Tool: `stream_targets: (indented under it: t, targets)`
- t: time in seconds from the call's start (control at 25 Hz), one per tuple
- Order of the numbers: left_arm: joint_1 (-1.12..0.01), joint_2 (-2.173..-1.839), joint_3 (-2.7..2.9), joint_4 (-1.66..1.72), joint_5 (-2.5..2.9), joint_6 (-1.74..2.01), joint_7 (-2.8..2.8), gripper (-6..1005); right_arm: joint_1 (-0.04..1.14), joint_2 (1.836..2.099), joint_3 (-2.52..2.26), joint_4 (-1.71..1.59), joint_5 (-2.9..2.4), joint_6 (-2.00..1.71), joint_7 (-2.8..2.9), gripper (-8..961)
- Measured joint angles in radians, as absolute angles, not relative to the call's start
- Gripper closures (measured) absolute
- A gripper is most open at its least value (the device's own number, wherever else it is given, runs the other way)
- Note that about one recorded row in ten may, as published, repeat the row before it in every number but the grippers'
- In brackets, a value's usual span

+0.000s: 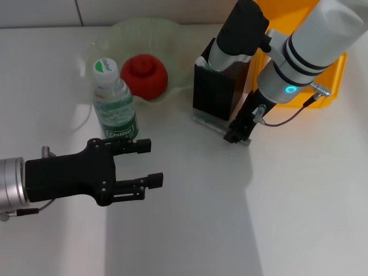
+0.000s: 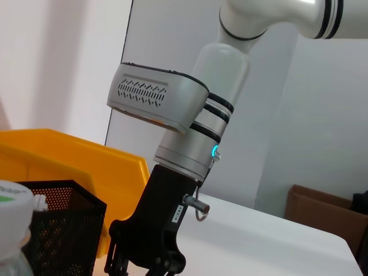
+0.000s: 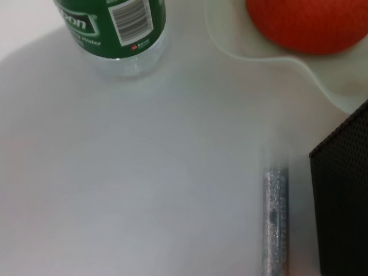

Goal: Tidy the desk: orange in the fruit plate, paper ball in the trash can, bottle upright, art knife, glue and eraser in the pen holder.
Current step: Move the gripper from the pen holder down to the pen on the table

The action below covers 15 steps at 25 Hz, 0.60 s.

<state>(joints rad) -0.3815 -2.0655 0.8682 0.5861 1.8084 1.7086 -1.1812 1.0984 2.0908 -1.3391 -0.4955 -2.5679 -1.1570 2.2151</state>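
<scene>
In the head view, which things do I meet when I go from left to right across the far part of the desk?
bottle → orange in the fruit plate → pen holder → right gripper → trash can

Probably a lab or test room: bare white table [image 1: 299, 218], plain walls, a cardboard box [image 2: 319, 210] behind.

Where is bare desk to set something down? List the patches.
Free: the wide near desk between the left gripper and the right edge; also left of the bottle. Crowded: fruit plate to pen holder, where the right gripper hangs.
</scene>
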Motion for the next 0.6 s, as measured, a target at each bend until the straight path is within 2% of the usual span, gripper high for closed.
stream_targets:
  t: [0.4, 0.6]
  targets:
    - [-0.382, -2.065, 0.866, 0.586, 1.807, 1.704, -1.18, 244, 1.089, 2.091, -1.339, -0.531, -2.563, -1.196, 2.228, 793]
    - [-0.382, -2.063, 0.864, 0.586, 1.804, 1.706, -1.18, 244, 1.006, 2.09, -1.328, -0.716, -2.562, -1.324, 2.253, 851]
